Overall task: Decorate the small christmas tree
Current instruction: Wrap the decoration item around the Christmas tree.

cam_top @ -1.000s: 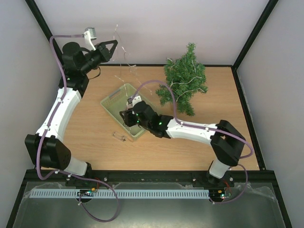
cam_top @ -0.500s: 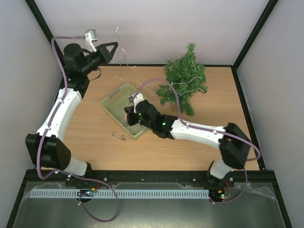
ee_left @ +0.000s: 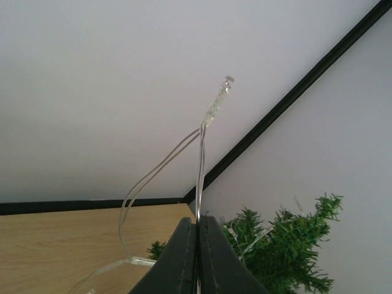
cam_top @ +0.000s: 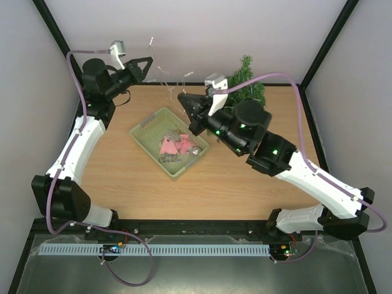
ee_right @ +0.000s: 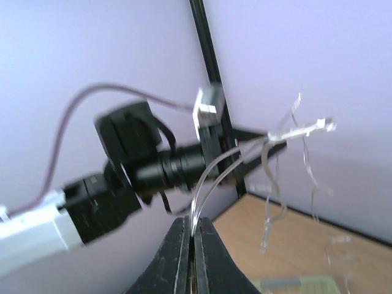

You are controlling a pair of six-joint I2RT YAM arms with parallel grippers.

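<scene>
The small christmas tree (cam_top: 247, 84) stands at the back of the table, partly hidden behind my right arm; its green branches also show in the left wrist view (ee_left: 288, 251). A clear light string (cam_top: 163, 75) with small bulbs hangs in the air between my two grippers. My left gripper (cam_top: 147, 62) is raised at the back left and shut on one end of the string (ee_left: 201, 147). My right gripper (cam_top: 182, 98) is raised over the basket's far side and shut on another part of the string (ee_right: 223, 174). Loose loops dangle beyond it (ee_right: 272, 190).
A pale green basket (cam_top: 146, 125) sits mid-table and holds pink ornaments (cam_top: 173, 146) and some silvery bits. My right arm's wrist (ee_right: 141, 162) faces my left gripper at close range. Black frame posts and pale walls close in the back.
My right arm has risen out of the basket and swung to the back, shut on the light string. The string piece lying before the basket is gone. The left arm has barely moved.
</scene>
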